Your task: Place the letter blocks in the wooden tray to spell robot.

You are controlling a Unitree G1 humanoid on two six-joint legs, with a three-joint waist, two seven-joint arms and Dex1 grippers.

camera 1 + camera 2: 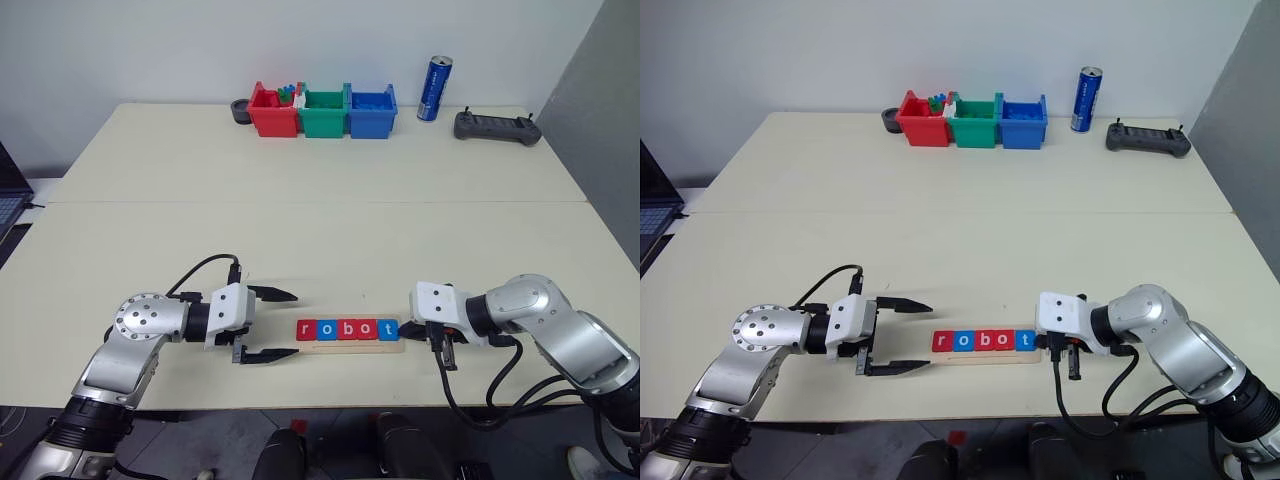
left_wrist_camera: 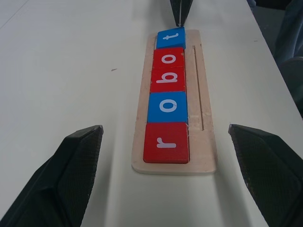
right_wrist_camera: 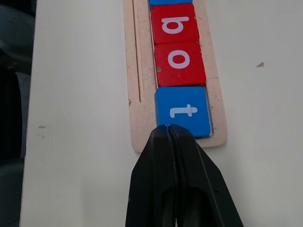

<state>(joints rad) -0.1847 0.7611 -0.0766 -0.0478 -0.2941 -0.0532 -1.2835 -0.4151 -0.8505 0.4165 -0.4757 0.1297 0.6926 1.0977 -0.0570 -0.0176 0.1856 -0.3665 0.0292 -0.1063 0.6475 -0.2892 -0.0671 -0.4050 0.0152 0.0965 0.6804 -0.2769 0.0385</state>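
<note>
Five letter blocks lie in a row in the wooden tray (image 1: 350,346) near the table's front edge and read r (image 1: 306,328), o (image 1: 327,328), b (image 1: 347,328), o (image 1: 367,328), t (image 1: 388,327). The r, b and second o are red; the first o and the t are blue. My left gripper (image 1: 295,324) stands open just left of the tray's r end, holding nothing. My right gripper (image 3: 169,130) is shut, its tips at the outer edge of the t block (image 3: 183,111), gripping nothing.
At the table's far side stand a red bin (image 1: 272,112), a green bin (image 1: 324,113) and a blue bin (image 1: 372,111), with a blue can (image 1: 434,88) and a black controller (image 1: 496,127) to their right. A laptop corner (image 1: 8,195) shows at the left edge.
</note>
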